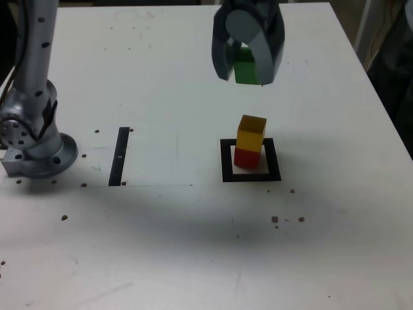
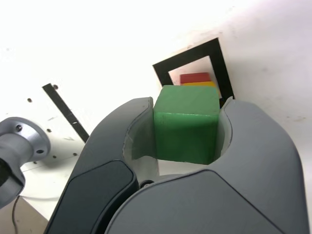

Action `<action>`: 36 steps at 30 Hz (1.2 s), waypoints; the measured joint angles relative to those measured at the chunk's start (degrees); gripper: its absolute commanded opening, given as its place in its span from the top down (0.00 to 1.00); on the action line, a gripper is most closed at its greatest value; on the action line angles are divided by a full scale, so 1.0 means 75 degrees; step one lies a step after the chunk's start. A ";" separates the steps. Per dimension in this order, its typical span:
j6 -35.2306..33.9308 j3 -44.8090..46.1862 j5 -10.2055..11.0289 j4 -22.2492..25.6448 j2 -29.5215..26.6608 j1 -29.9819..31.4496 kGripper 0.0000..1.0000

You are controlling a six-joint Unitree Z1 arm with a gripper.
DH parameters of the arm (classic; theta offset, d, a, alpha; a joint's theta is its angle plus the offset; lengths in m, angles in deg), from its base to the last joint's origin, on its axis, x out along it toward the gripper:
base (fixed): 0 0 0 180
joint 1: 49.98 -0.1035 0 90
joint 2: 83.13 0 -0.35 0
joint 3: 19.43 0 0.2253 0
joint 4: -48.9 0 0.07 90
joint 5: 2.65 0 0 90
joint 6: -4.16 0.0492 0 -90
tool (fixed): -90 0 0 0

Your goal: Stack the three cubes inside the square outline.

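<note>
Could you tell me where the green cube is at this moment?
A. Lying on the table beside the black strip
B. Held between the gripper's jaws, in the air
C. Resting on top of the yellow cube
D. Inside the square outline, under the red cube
B: the green cube sits clamped in the gripper, raised clear of the yellow cube, which rests on the red cube.

green cube (image 1: 245, 66): half hidden by end effector (image 1: 247, 63) | arm: cropped by frame top

Green cube (image 1: 246, 66) aloft; yellow cube (image 1: 251, 132) (seemingly skewed) on red cube (image 1: 246, 157) inside square outline (image 1: 251, 176).
</note>
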 measured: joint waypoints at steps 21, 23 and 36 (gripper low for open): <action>-0.0366 -0.0210 -0.0249 0.0084 0.0938 0.0359 0.71; -0.0350 -0.0199 -0.0268 0.0084 0.0973 0.0359 0.71; -0.0314 0.0166 -0.0489 0.0084 0.0971 0.0394 0.70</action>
